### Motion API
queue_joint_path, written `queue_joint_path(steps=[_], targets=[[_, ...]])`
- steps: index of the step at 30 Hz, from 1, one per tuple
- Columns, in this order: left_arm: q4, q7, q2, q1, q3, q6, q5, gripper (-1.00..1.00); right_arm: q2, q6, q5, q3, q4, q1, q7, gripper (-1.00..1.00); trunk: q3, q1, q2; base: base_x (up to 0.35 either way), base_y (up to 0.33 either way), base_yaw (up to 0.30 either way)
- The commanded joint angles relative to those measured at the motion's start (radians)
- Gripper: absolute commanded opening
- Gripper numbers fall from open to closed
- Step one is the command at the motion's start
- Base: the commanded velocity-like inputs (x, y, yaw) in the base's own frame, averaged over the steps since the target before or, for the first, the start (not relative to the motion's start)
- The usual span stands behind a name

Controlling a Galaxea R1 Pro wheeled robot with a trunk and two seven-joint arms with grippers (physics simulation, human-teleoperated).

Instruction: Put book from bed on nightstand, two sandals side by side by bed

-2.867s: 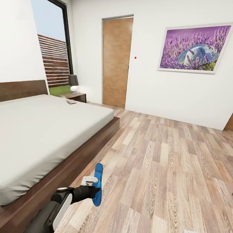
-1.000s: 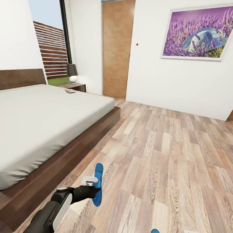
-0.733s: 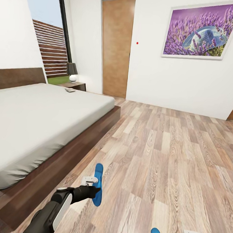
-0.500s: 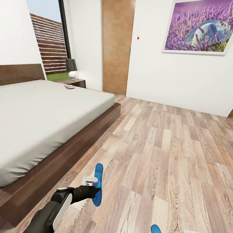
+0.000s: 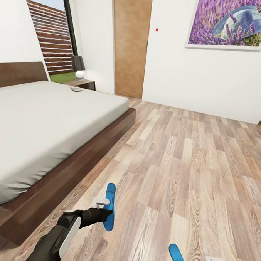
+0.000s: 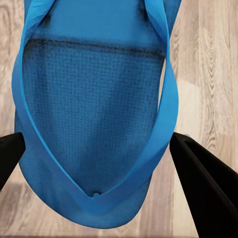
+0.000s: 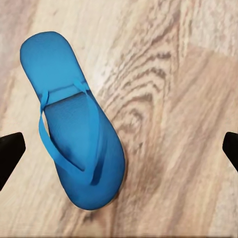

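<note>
**One sandal held at the bedside, the other flat on the floor**

A wooden plank floor (image 5: 190, 157) is spread across most of the head view, bounded by white walls. The bed (image 5: 42, 125) is seen at the left, its light mattress set on a dark wood frame with a dark headboard. A brown door (image 5: 130, 43) is set in the far wall, and a lavender picture (image 5: 231, 22) is hung to its right. A tall window (image 5: 49, 33) is seen beyond the headboard.

The nightstand (image 5: 82, 84) is placed at the far side of the bed beneath the window, with a small lamp (image 5: 78, 67) stood on it. A small flat object, too small to be identified, is seen lying at the mattress's far corner, just beside the nightstand.

One blue sandal (image 5: 109, 206) is held above the floor near the bed frame by the left gripper (image 5: 104, 208), which is clamped on it. In the left wrist view this sandal (image 6: 94, 109) is seen between the two dark fingers (image 6: 203, 183), its strap facing the camera.

The second sandal (image 5: 175, 257) is laid flat on the floor, strap up, well apart from the first. In the right wrist view the second sandal (image 7: 74, 124) lies below the right gripper (image 7: 119, 148), whose fingers (image 7: 10, 153) are spread wide at either side with nothing between them.
</note>
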Motion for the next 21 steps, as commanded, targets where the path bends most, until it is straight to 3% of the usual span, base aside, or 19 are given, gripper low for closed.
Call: queue_joint_path(steps=[1, 3, 5, 7, 9, 12, 14, 19, 21], targets=[[-0.001, 0.001, 0.0, 0.0, 0.0, 0.008, 0.009, -1.0, 0.001, 0.054, 0.03, -0.008, -0.051, -0.004, 0.008, 1.0, -0.005, 0.0, -0.001, 0.0, 0.0, 0.0], [-0.001, 0.001, 0.0, 0.0, 0.0, 0.008, 0.009, -1.0, 0.002, 0.196, 0.095, -0.007, -0.137, -0.007, 0.011, 1.0, -0.013, 0.001, -0.001, 0.0, 0.0, 0.0], [-0.001, 0.0, 0.0, 0.0, 0.0, 0.009, 0.01, -1.0, 0.006, 0.444, 0.203, -0.007, -0.307, -0.008, 0.016, 1.0, -0.02, 0.002, -0.002, 0.0, 0.0, 0.0], [-0.002, -0.001, 0.0, 0.0, 0.0, 0.011, 0.011, -1.0, 0.009, 0.526, 0.241, 0.004, -0.404, -0.008, 0.017, 1.0, -0.028, 0.003, -0.002, 0.0, 0.0, 0.0], [-0.002, -0.002, -0.001, 0.0, 0.0, 0.011, 0.012, -1.0, 0.01, 0.555, 0.252, 0.053, -0.437, -0.008, 0.018, 1.0, -0.036, 0.004, -0.003, 0.0, 0.0, 0.0], [-0.002, -0.003, -0.001, 0.0, -0.001, 0.012, 0.013, -1.0, 0.01, 0.572, 0.256, 0.177, -0.456, -0.008, 0.031, 1.0, -0.047, 0.005, -0.003, 0.0, 0.0, 0.0], [-0.002, -0.003, -0.002, 0.0, -0.001, 0.012, 0.013, -1.0, 0.01, 0.575, 0.257, 0.225, -0.462, -0.008, 0.077, 1.0, -0.055, 0.006, -0.004, 0.0, 0.0, 0.0], [-0.002, -0.004, -0.003, 0.0, -0.001, 0.012, 0.013, -1.0, 0.01, 0.576, 0.259, 0.275, -0.466, -0.008, 0.231, 1.0, -0.074, 0.008, -0.005, 0.0, 0.0, 0.0], [-0.002, -0.004, -0.002, 0.0, -0.001, 0.012, 0.013, -1.0, 0.01, 0.576, 0.26, 0.283, -0.466, -0.008, 0.255, 1.0, -0.082, 0.009, -0.005, 0.0, 0.0, 0.0]])
